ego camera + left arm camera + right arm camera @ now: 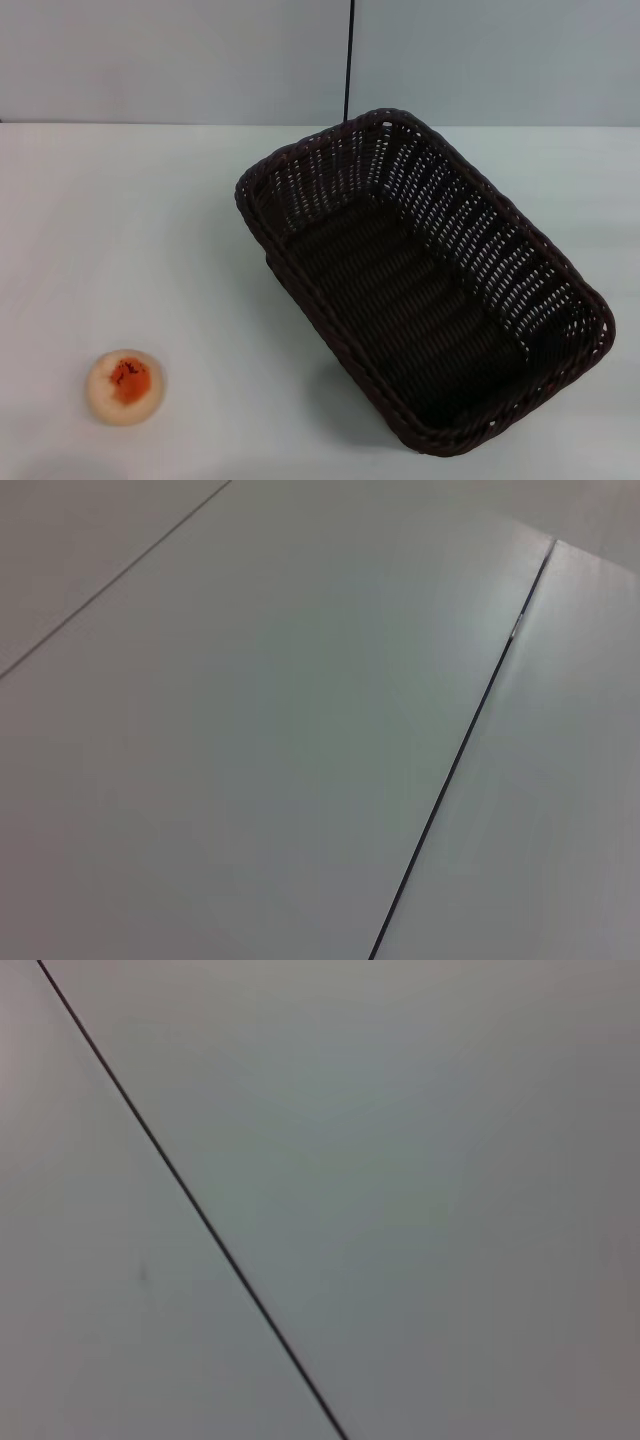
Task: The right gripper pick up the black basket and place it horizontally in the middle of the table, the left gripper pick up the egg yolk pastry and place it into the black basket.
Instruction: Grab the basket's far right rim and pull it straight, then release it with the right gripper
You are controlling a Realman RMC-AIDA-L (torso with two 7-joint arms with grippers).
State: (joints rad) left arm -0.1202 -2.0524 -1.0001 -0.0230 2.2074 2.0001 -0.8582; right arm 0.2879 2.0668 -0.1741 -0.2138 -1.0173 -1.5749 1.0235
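Dark woven black basket (420,290) sits skewed w/ flared openwork sides.

The white table (150,230) carries two things. The black basket (425,285), a woven wicker rectangle with flared openwork sides, stands upright on the table's right half, turned at a slant, one corner near the far edge. The egg yolk pastry (125,386) lies near the front left, well apart from the basket.
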